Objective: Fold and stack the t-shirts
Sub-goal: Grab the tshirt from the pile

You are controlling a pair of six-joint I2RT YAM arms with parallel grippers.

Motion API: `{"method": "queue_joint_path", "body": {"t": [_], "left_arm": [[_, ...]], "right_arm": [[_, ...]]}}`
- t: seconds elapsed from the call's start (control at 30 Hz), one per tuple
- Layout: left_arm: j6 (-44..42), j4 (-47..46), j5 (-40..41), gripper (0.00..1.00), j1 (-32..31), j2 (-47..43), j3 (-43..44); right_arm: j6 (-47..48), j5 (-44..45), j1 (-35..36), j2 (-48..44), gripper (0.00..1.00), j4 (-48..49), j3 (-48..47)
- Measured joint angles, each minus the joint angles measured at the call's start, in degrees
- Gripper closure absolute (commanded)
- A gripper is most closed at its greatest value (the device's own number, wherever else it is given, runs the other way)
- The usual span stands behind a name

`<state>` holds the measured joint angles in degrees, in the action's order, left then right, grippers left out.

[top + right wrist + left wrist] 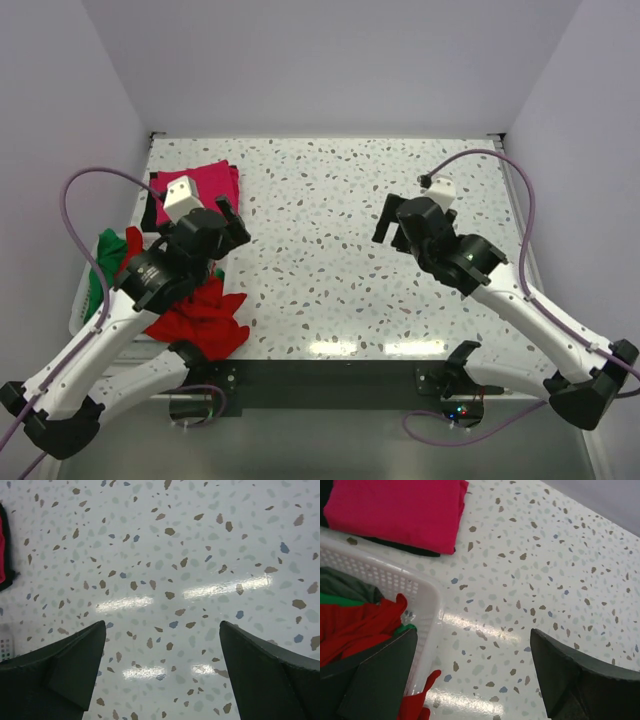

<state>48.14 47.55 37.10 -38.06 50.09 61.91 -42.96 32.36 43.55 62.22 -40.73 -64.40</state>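
Observation:
A folded magenta-pink t-shirt (200,190) lies at the back left of the table, on top of a black cloth (405,546); it fills the top left of the left wrist view (395,510). A crumpled bright red t-shirt (205,315) spills from a white basket (78,310) at the left edge. A green t-shirt (108,250) lies in the basket. My left gripper (232,222) is open and empty beside the basket's corner (427,600), above bare table (474,635). My right gripper (392,222) is open and empty above the table's middle right (162,625).
In the left wrist view the basket holds the red cloth (355,625), a strip of green (335,600) and a dark grey cloth (345,582). White walls close in the speckled table (400,300) at the back and on both sides.

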Motion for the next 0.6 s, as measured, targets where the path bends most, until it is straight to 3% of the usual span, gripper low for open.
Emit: {"method": "queue_joint_path", "body": {"t": [0.2,0.4,0.6], "left_arm": [[11.17,11.19,5.64,0.0,0.0,4.79,0.0],[22.53,21.79,4.61,0.0,0.07,11.76,-0.7],[33.48,25.0,-1.6,0.0,2.1,4.13,-9.99]], "right_arm": [[3.43,2.67,-3.89,-2.16,0.01,-2.62,2.64],[7.02,1.09,-6.64,-2.16,0.01,-2.36,3.3],[10.12,-3.82,-11.56,-1.16,0.01,-0.87,4.09]]}}
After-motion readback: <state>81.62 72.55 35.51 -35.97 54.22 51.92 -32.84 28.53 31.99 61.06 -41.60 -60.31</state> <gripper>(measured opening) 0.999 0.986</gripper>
